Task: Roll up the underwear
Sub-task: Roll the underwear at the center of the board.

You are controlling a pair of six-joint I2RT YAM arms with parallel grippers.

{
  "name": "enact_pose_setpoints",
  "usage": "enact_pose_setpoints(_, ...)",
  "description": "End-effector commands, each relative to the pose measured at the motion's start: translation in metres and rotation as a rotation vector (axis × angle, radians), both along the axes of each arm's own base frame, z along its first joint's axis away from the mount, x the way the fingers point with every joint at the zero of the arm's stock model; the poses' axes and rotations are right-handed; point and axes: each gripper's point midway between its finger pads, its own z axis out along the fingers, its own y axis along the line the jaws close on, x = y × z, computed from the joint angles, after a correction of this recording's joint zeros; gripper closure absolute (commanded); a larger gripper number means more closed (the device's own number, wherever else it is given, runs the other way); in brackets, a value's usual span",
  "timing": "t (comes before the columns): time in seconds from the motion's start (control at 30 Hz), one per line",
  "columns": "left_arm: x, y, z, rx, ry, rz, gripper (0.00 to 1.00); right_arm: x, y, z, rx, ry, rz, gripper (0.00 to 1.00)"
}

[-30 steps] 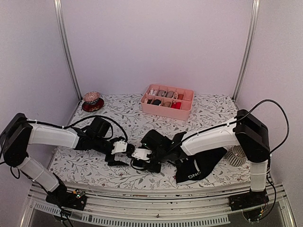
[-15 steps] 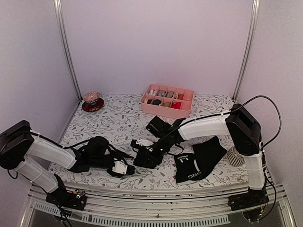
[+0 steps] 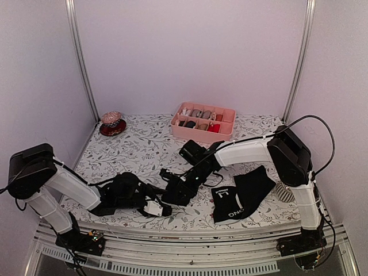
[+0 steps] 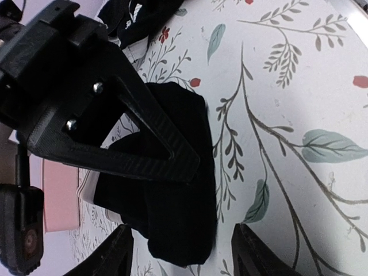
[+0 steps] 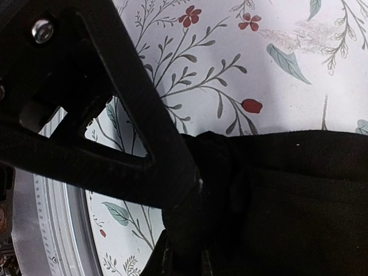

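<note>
A flower-printed table (image 3: 144, 150) carried everything. The right arm (image 3: 247, 154) reached across it toward the middle front, and the left arm (image 3: 69, 185) lay low along the near edge. A pink tray (image 3: 201, 135) stood at the back, well apart from both. The lettered briefs (image 3: 237, 201) lay spread flat at the front right, under the right arm and touched by neither gripper. The other briefs (image 4: 178, 224) sat as a dark bundle on the cloth near the front middle. The right gripper (image 3: 172, 192) was pressed down on that bundle, and its wrist view showed fabric bunched up and pinched at a finger (image 5: 138, 132). The left gripper (image 3: 158, 209) hung low over the bundle, its jaws spread with dark fabric between them.
</note>
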Motion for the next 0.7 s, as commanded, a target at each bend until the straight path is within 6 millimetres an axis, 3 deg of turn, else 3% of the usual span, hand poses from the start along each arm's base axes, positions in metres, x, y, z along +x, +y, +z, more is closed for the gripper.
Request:
enact_pose_setpoints(0.0,0.000,-0.005,-0.007,0.033,-0.017,-0.001,0.39,-0.013,-0.012,-0.026,-0.077,0.053,0.032,0.87)
enact_pose_setpoints(0.13,0.003,-0.005,-0.014,0.060,-0.008,0.009,0.43,-0.013,-0.013,-0.027,-0.076,0.048,0.044,0.87)
enact_pose_setpoints(0.4,-0.003,-0.001,-0.026,0.112,0.018,-0.015,0.63,-0.011,-0.013,-0.027,-0.080,0.029,0.054,0.86)
enact_pose_setpoints(0.53,-0.005,-0.001,-0.031,0.137,0.046,-0.022,0.66,-0.008,-0.013,-0.028,-0.080,0.024,0.060,0.86)
enact_pose_setpoints(0.67,-0.006,0.000,-0.034,0.155,0.062,-0.022,0.78,-0.004,-0.014,-0.028,-0.076,0.015,0.068,0.84)
